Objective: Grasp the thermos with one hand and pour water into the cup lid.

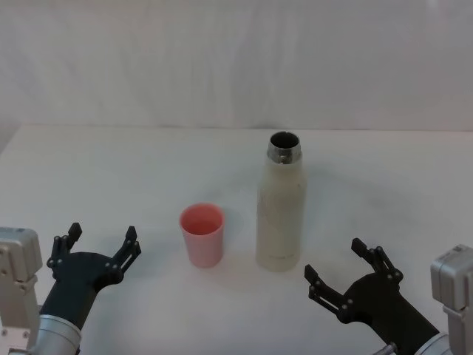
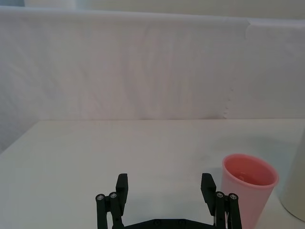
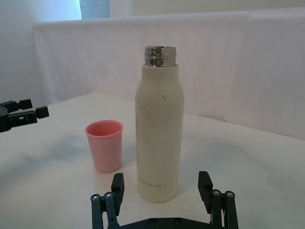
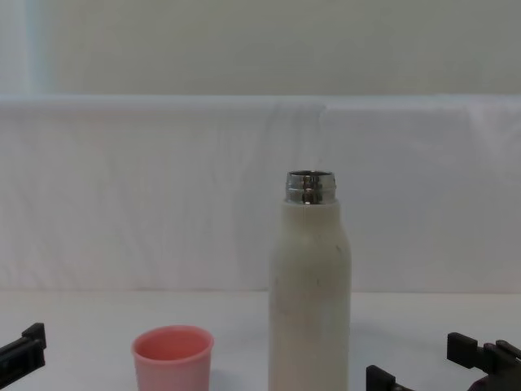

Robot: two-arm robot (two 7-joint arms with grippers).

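Note:
The cream-white thermos [image 1: 281,214] stands upright and uncapped in the middle of the white table [image 1: 133,163], its steel neck open. Just to its left stands the salmon-pink cup lid [image 1: 202,233], upright with its mouth up. My left gripper [image 1: 103,235] hovers open at the near left, left of the cup lid [image 2: 249,191] and apart from it. At the near right, my right gripper [image 1: 334,260] is open, facing the thermos [image 3: 159,133] from a short way off, with nothing between its fingers. From the chest, the thermos [image 4: 309,293] towers over the cup lid [image 4: 172,358].
A white cloth backdrop [image 1: 236,59] rises behind the table's far edge. Bare tabletop lies to the left of the cup lid and to the right of the thermos.

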